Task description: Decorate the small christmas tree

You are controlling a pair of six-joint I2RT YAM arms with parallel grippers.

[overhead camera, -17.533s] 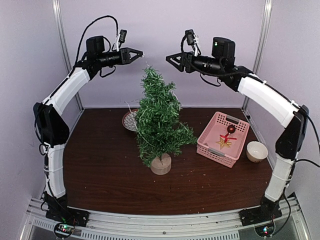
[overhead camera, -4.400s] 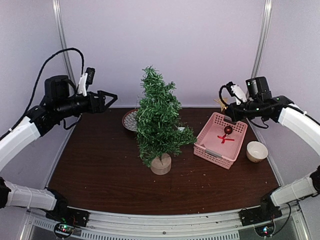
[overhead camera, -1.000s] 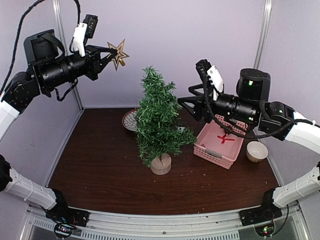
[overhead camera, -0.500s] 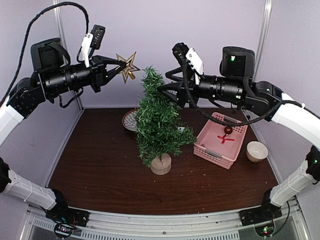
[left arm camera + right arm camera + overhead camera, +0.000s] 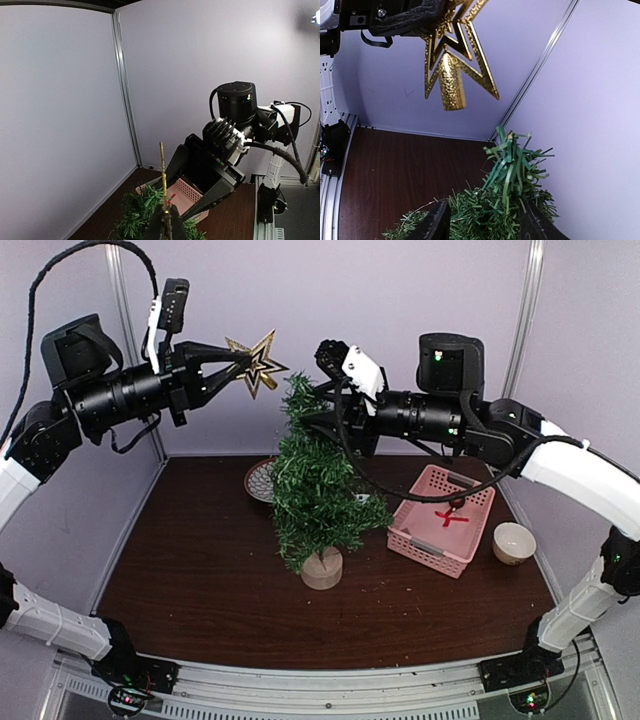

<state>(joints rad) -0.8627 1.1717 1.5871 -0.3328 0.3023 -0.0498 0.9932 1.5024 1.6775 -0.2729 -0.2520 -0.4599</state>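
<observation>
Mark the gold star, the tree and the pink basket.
gold star (image 5: 256,363), top view, centre of the star.
tree (image 5: 510,165), right wrist view, needles at its tip.
pink basket (image 5: 452,558), top view, near wall.

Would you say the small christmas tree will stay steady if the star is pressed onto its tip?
Probably top-heavy: the small christmas tree stands on a narrow round wooden base, so it may tip. Its thin tip looks bendy and would likely flex under the star.

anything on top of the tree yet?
No. The small christmas tree has a bare tip; the gold star hangs above it, apart, held by the left fingers. The right fingers flank the tip, covering some branches below it.
</observation>
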